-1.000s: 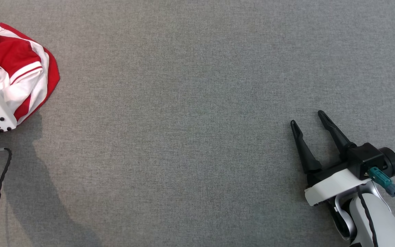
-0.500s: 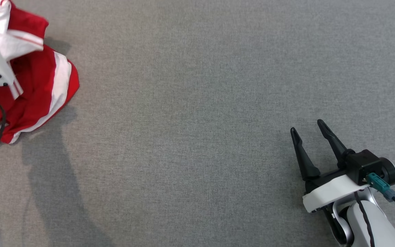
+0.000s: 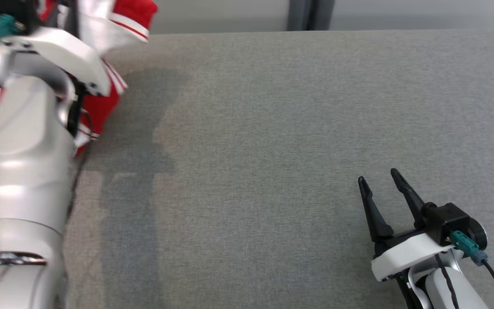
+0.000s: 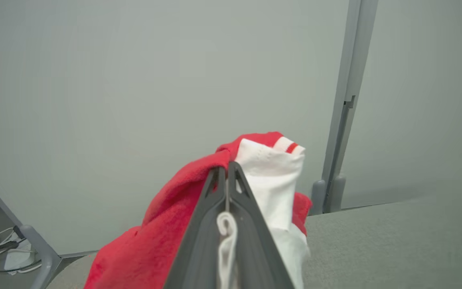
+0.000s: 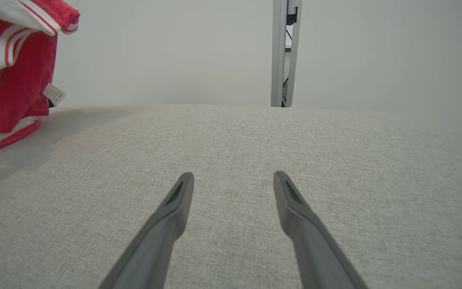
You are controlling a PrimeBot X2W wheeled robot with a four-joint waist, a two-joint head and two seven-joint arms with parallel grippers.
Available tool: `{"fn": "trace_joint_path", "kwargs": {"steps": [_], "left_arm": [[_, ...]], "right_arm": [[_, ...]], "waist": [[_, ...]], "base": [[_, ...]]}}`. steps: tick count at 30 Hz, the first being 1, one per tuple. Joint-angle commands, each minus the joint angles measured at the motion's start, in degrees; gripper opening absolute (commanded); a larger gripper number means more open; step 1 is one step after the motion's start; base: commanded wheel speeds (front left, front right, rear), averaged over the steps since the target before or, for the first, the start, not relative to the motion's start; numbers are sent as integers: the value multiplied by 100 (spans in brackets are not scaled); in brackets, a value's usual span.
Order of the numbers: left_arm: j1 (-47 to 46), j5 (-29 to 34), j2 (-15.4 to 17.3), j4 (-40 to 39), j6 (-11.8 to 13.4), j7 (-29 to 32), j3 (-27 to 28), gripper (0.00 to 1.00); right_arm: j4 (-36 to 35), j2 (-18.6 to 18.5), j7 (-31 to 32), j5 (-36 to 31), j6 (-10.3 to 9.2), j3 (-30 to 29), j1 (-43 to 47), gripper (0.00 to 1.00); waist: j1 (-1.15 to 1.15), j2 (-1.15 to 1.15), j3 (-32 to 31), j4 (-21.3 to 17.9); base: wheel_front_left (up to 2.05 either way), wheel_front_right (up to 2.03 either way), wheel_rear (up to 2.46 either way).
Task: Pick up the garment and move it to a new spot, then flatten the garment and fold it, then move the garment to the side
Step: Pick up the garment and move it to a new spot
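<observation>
Red-and-white garment (image 4: 155, 241) hanging from the left tool (image 4: 226, 167), its fingers clamping the cloth, over the left side of the grey bench (image 3: 272, 150), right tool (image 3: 378, 177) sitting low, fingers standing apart.

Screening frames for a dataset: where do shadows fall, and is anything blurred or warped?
Head view: the garment and left arm cast a soft shadow rightward on the table; the arm looks smeared, with glare. Left wrist view: the fingers, close to the lens, look soft. Right wrist view: the table's far edge bows slightly; shadow under the garment.
</observation>
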Motion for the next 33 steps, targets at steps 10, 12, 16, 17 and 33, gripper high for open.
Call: {"fn": "trace_joint_path", "kwargs": {"steps": [10,12,16,17,33], "left_arm": [[1015,-999,-507,-340,-18,-76,-1337,0],[1265,-1443,-512,-648,-18,-20,-1885,0],[1855,-2316,-496,-1414,-19,112,-3134,0],[1968,-2488,-500,-1586,-6,141,-3384,0],[2156,-3714,-497,-2725,1082,-81,-5412,41]], "right_arm": [[45,92,-1,44,-2,44,122,100],[66,104,-1,57,-2,52,121,100],[111,126,-1,72,-2,66,139,100],[110,130,-1,77,-2,56,151,100],[135,179,-1,87,-2,-43,180,100]], "waist": [[0,0,-210,-642],[0,0,-230,-751],[0,0,-278,-959],[0,0,-284,-989],[0,0,-339,-1050]], "base": [[0,0,0],[0,0,0],[0,0,0],[0,0,0],[0,0,0]]}}
